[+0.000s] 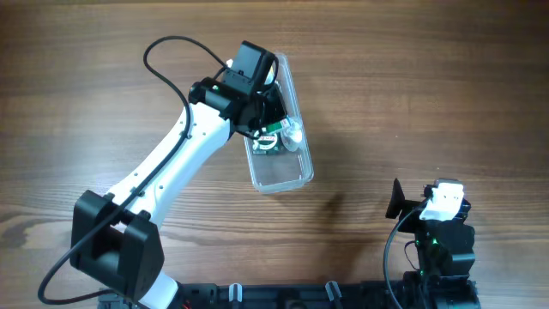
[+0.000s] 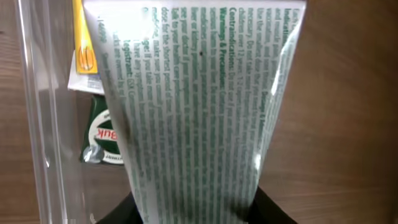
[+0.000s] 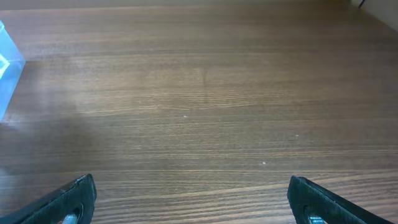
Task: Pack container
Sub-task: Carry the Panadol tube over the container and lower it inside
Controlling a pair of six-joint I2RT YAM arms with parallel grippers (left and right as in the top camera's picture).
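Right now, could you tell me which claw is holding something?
The left claw: it grips a white tube over the container, while the right claw is open and empty.

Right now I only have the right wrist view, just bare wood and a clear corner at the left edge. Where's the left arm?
Observer: The overhead view shows the left gripper above the container, towards its far end.
Operator: Is it carrying anything?
Observer: Yes. In the left wrist view it is shut on a white tube with green print.
Operator: Anything in the container?
Observer: A green packet and a yellow-and-white item appear to lie inside, beside the tube.
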